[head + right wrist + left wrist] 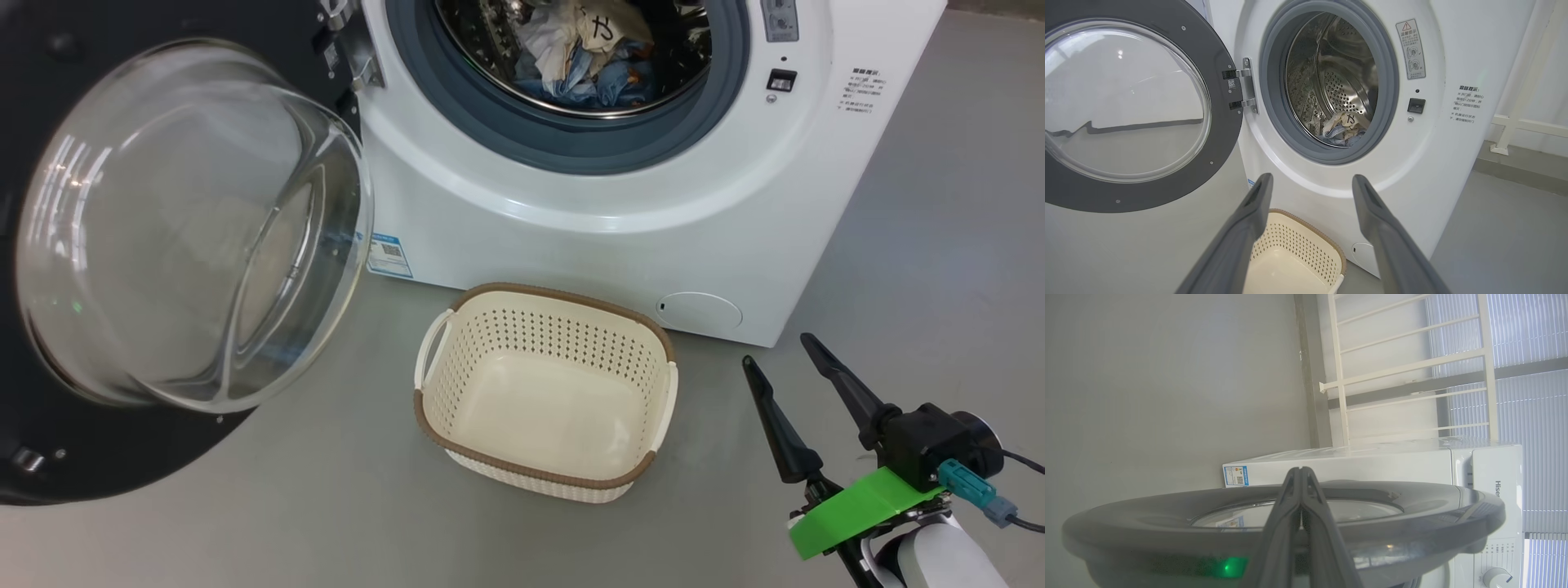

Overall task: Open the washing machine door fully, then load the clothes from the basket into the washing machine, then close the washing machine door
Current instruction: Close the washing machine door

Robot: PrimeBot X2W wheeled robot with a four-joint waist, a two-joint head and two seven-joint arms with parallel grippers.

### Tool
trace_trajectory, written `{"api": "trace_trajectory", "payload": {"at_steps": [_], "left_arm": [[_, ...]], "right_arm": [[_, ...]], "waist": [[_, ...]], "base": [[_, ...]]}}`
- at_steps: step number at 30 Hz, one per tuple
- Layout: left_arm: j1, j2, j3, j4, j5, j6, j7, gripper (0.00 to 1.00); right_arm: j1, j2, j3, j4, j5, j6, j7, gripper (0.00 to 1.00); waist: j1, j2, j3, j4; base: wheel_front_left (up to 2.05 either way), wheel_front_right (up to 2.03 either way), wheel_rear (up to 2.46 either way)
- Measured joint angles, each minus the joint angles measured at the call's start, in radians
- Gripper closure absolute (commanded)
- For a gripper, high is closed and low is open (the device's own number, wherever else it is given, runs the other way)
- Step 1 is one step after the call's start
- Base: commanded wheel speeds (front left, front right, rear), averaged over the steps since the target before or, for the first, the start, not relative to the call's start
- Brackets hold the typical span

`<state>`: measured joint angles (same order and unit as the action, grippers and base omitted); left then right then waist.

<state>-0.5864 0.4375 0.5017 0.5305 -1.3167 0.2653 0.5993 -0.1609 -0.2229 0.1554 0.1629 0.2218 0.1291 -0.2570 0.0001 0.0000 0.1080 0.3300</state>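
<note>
Standing wide open, the door (122,465) hangs to the left of the washer (620,245), and the clothes (588,57) lie heaped inside it. The basket (645,469) sits on the floor (326,506) just in front of the washer. The right hand (775,348) hovers to the right of the basket, spread wide. The left hand (1300,471), pressed together, points across the door's dark rim; whether they touch cannot be told.

Head view: door (122,461) rim cut off at left edge; washer (612,237) top cropped; blue label (389,256) txt too small to read.
</note>
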Motion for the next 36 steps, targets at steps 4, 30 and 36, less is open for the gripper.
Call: {"api": "trace_trajectory", "payload": {"at_steps": [4, 30, 36], "left_arm": [[0.024, -0.024, -0.011, -0.040, 0.000, 0.012, 0.016, 1.00], [0.081, -0.111, -0.068, -0.323, -0.044, 0.127, 0.143, 1.00], [0.097, -0.123, -0.077, -0.377, -0.063, 0.155, 0.173, 1.00]], "right_arm": [[0.004, 0.005, 0.000, 0.000, 0.000, 0.000, 0.000, 0.00], [0.039, 0.043, -0.028, -0.011, 0.000, 0.000, 0.000, 0.00], [0.040, 0.044, -0.038, -0.014, 0.000, 0.000, 0.000, 0.00]], "waist": [[0.0000, 0.0000, -0.009, 0.000], [0.0000, 0.0000, -0.038, -0.059], [0.0000, 0.0000, -0.040, -0.075]], "base": [[0.00, 0.00, 0.00], [0.00, 0.00, 0.00], [0.00, 0.00, 0.00]]}}
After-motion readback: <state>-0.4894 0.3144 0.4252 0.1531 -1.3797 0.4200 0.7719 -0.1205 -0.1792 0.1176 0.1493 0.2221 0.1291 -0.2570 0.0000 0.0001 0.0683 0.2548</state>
